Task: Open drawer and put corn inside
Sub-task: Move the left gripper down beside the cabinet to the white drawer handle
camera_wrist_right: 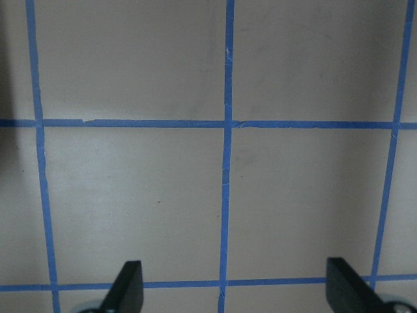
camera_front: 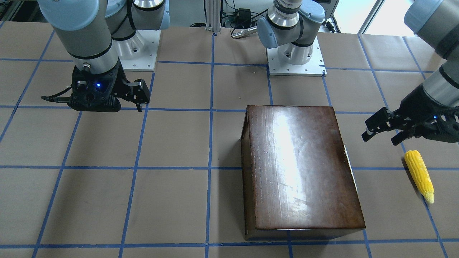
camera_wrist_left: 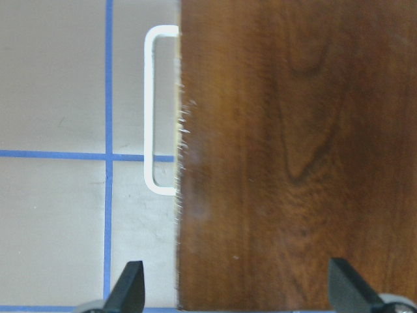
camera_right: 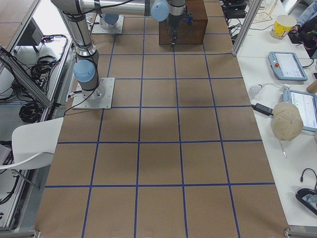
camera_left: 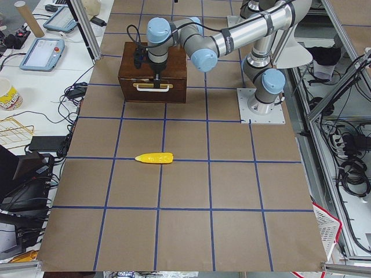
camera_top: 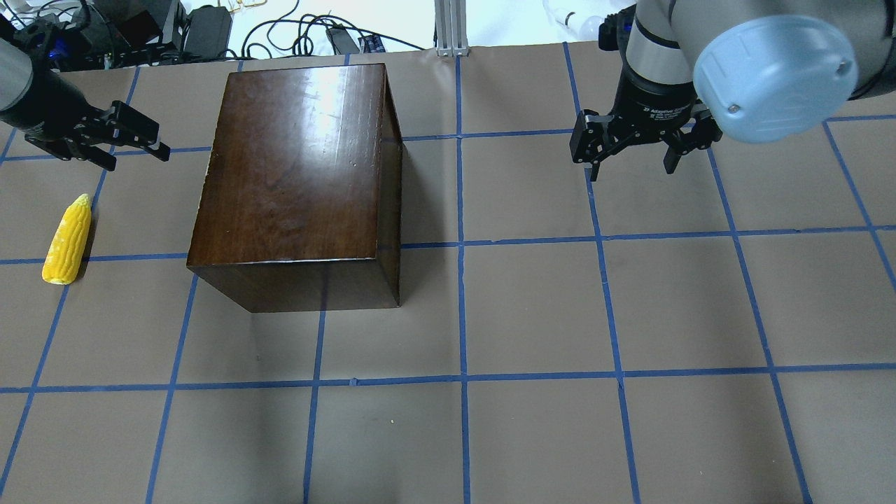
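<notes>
The glossy dark-brown box (camera_top: 301, 168) stands on the table, with its drawer shut. The drawer's front panel (camera_left: 153, 92) carries a white handle (camera_wrist_left: 151, 111) and faces the robot's left. The yellow corn (camera_top: 68, 240) lies on the table left of the box, but right of it in the front view (camera_front: 419, 175). My left gripper (camera_top: 133, 136) is open and empty. It hovers beside the box's handle side, beyond the corn's tip; its fingertips (camera_wrist_left: 127, 290) straddle the box's edge. My right gripper (camera_top: 633, 150) is open and empty above bare table, far right of the box.
Brown paper with a blue tape grid (camera_top: 462, 315) covers the table. The two arm bases (camera_front: 296, 53) stand at the robot's side. Cables and devices (camera_top: 210, 28) lie beyond the far edge behind the box.
</notes>
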`<state>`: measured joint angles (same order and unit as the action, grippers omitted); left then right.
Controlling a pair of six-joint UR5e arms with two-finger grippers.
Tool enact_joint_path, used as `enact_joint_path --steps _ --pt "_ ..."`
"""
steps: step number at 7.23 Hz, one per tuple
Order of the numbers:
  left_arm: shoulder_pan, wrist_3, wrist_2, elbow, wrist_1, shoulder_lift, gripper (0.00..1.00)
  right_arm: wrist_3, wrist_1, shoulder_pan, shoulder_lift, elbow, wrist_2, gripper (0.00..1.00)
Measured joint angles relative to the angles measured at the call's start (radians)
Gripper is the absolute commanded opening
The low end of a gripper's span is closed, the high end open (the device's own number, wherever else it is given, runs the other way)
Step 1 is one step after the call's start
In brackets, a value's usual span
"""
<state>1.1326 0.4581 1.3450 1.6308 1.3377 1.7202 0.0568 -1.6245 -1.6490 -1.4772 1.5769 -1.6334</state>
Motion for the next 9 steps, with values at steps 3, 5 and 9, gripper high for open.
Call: enact_joint_path --steps 3,5,9 --pt "-0.002 0.043 -0.036 -0.006 -0.04 0.062 1.0 0.0 0.0 0.0 0.0 0.0 0.001 1.0" --pt "-0.003 0.049 -0.076 -0.004 -0.081 0.105 1.0 0.0 -0.001 0.0 0.0 0.0 0.001 1.0" --pt "-0.023 0.097 -0.079 0.0 -0.092 0.163 1.0 0.0 0.0 0.0 0.0 0.0 0.001 1.0"
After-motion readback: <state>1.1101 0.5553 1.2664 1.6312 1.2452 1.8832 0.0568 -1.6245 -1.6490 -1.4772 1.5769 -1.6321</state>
